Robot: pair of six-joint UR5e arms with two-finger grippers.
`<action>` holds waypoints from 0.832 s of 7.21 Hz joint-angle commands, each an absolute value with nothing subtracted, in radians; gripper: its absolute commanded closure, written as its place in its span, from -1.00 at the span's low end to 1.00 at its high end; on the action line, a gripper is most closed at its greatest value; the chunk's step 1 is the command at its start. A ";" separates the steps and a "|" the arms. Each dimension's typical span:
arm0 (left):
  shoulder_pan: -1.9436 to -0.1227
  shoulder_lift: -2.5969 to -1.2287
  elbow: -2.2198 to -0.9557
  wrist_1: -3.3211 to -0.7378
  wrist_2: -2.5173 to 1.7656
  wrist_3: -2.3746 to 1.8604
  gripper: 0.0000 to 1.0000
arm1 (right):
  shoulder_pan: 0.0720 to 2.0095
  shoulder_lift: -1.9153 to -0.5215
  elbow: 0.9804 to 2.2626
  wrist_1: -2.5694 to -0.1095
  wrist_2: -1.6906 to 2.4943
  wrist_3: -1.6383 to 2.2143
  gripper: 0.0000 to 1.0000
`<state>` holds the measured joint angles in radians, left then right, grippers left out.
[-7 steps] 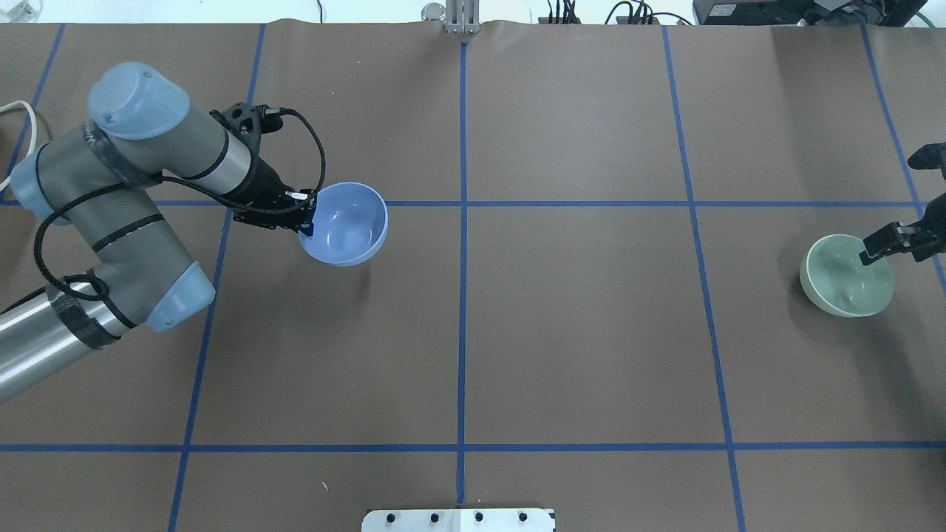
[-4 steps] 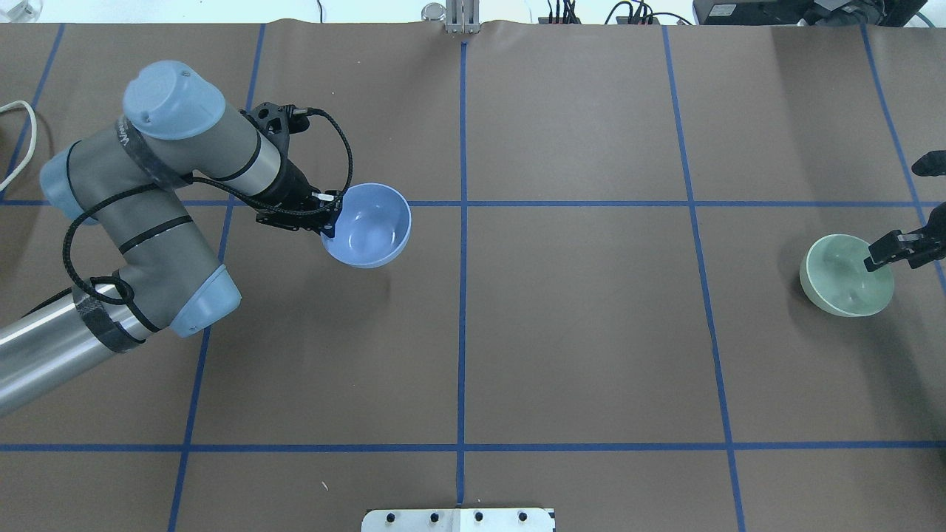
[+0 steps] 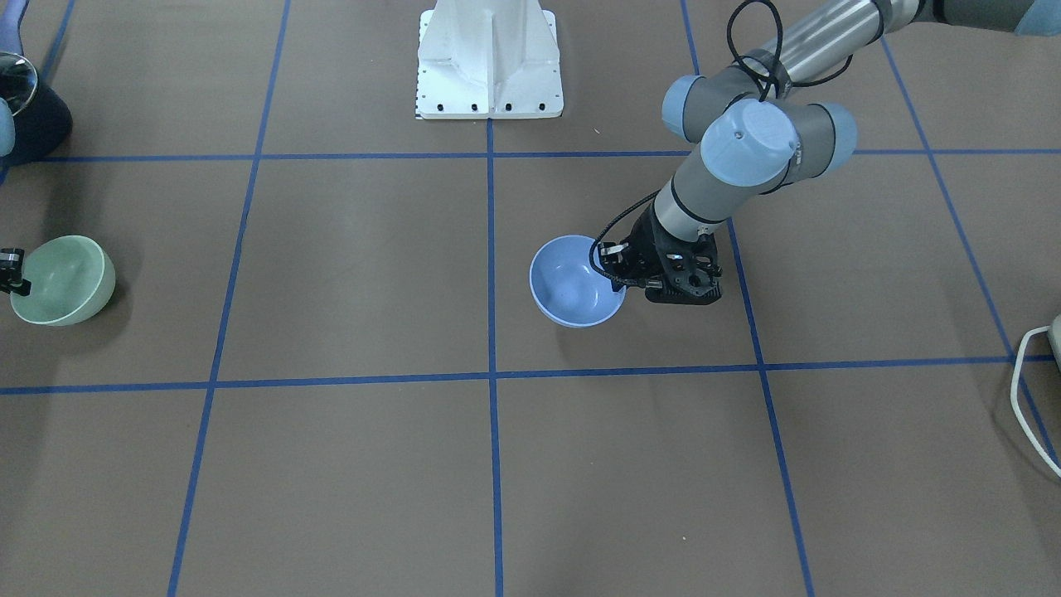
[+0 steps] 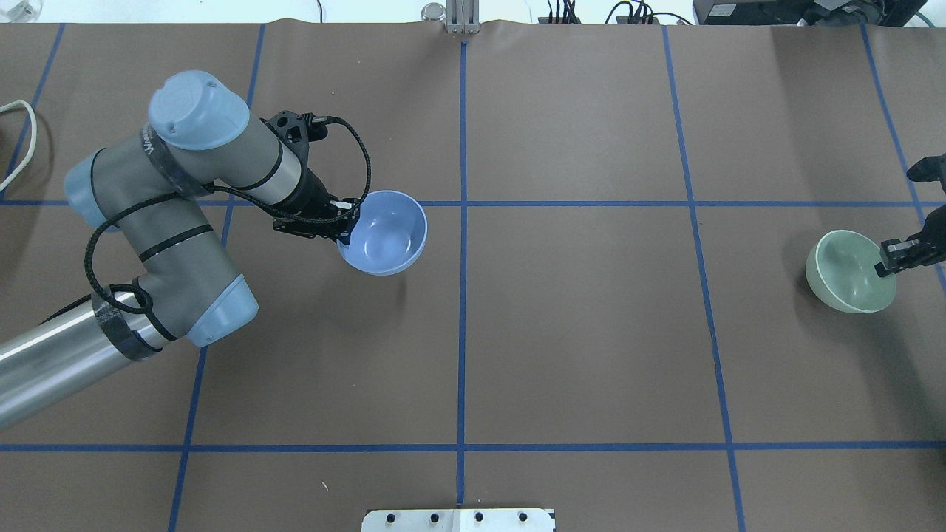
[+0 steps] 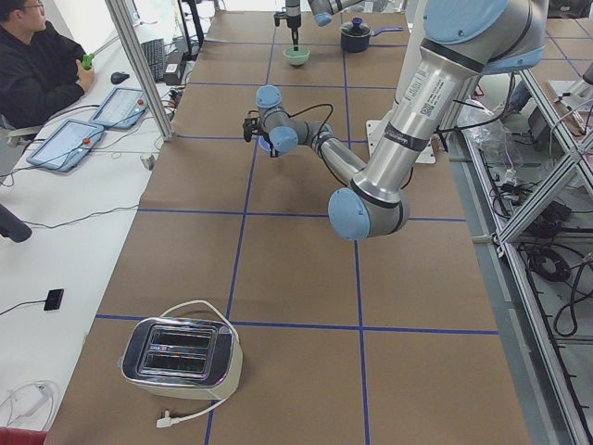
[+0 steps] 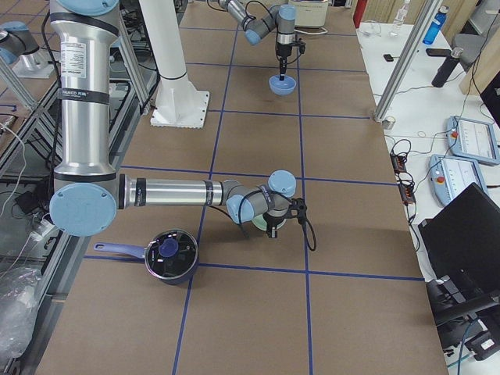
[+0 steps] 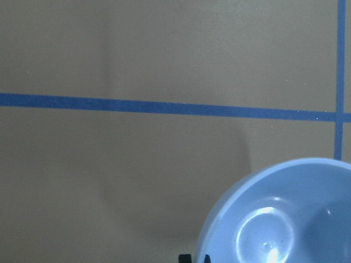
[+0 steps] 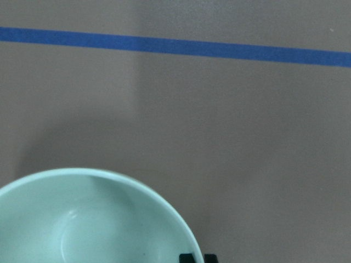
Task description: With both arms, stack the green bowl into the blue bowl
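Note:
The blue bowl [image 4: 390,235] hangs a little above the table, left of the centre line, with its shadow below it. My left gripper [image 4: 346,224] is shut on its left rim; the grip also shows in the front view [image 3: 617,272] and in the left wrist view, on the bowl's near rim [image 7: 285,219]. The green bowl [image 4: 846,272] is at the far right, tilted. My right gripper [image 4: 889,258] is closing on its right rim. The right wrist view shows the green bowl [image 8: 93,219] with its rim at the fingertips [image 8: 187,257]. I cannot tell whether it is off the table.
Brown table paper with blue tape grid lines [image 4: 463,295]. The white base pedestal [image 3: 489,62] stands at the robot's side. A dark pot [image 6: 168,254] is near the right arm, a toaster [image 5: 181,357] at the left end, and a white cable [image 3: 1028,390] at the left edge.
My left arm has carried the blue bowl to the right, toward the centre line. My right gripper has nearly closed on the green bowl's right rim, and that bowl has moved slightly.

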<state>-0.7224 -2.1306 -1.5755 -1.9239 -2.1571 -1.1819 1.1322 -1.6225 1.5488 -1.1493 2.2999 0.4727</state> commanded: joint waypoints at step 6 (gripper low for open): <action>-0.638 -2.270 -1.467 -1.922 -2.057 -1.282 1.00 | 1.150 -1.396 1.617 -1.349 2.411 0.577 1.00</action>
<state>-0.6588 -2.2508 -1.4760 -1.9225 -2.0761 -1.2587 1.1437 -1.4508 1.5934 -1.2655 2.4042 0.5745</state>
